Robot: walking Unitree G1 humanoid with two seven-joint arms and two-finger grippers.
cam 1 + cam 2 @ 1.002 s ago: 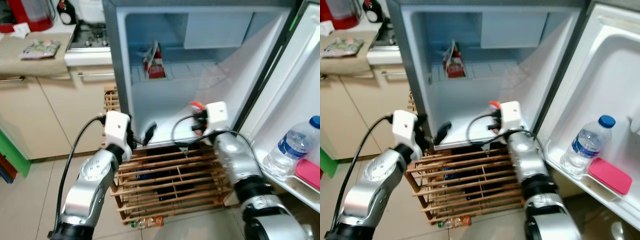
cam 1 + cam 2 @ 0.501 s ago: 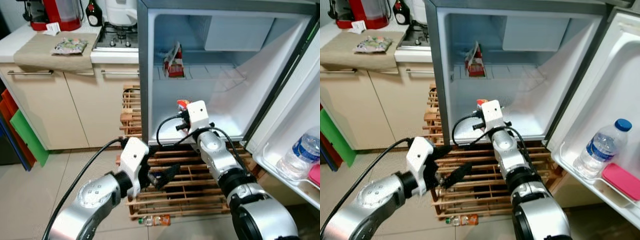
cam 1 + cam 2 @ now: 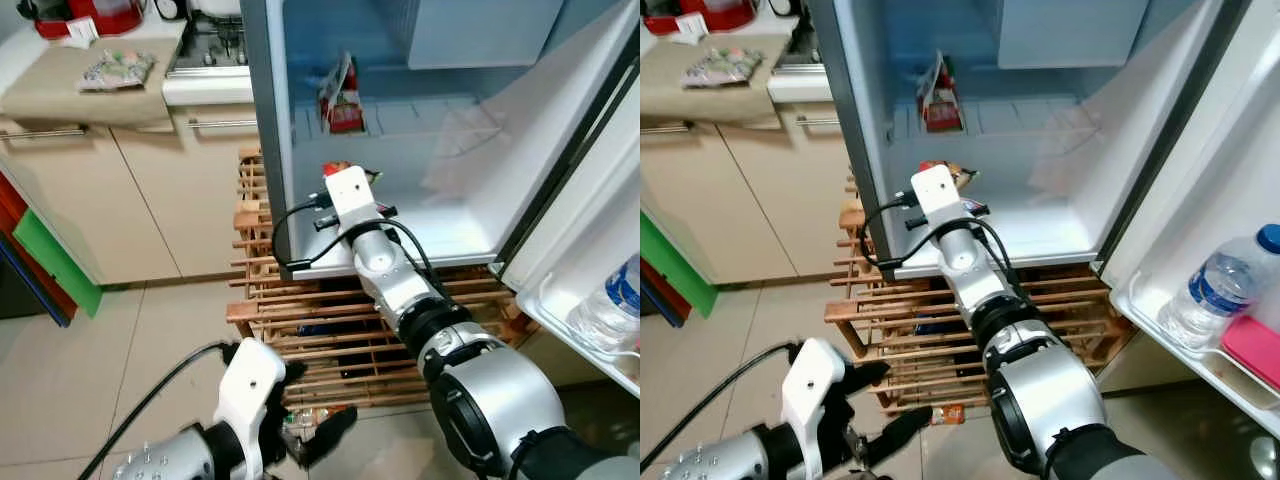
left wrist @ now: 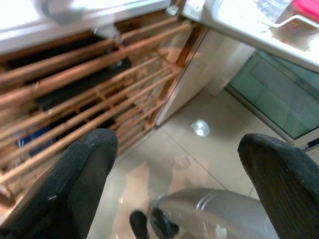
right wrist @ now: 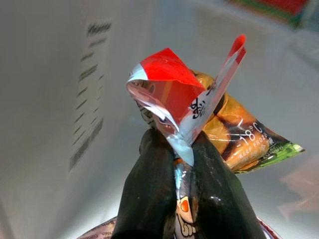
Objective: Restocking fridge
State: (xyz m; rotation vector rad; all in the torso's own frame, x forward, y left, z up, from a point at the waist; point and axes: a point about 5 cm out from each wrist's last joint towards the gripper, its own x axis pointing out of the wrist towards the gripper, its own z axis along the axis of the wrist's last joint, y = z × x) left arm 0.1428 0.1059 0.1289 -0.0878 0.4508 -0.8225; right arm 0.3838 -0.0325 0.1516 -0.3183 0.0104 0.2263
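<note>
In the head views we see the open fridge (image 3: 470,235), its door (image 3: 1230,190) swung to our right. On the back shelf stands a red and white carton (image 3: 340,100). The door shelf (image 3: 1180,345) holds a water bottle (image 3: 1220,290) and, just beside it, a pink box (image 3: 1255,345). Our right arm reaches into the fridge low on its left side, and the right gripper (image 3: 335,172) holds a red and orange frozen food packet (image 3: 945,170) above the fridge floor. Under the fridge sits a wooden rack (image 3: 340,330) with dark things between its slats. Our left gripper (image 3: 315,432) hangs low over the tiled floor (image 3: 120,340), near a small bottle (image 3: 945,412) lying at the rack's foot.

In the left wrist view the two black fingers (image 4: 75,179) stand wide apart, with the rack and floor beyond them.

In the right wrist view the fingers (image 5: 157,194) are pinched tight on the packet's crumpled edge, the white fridge wall (image 5: 55,99) close behind it.
</note>
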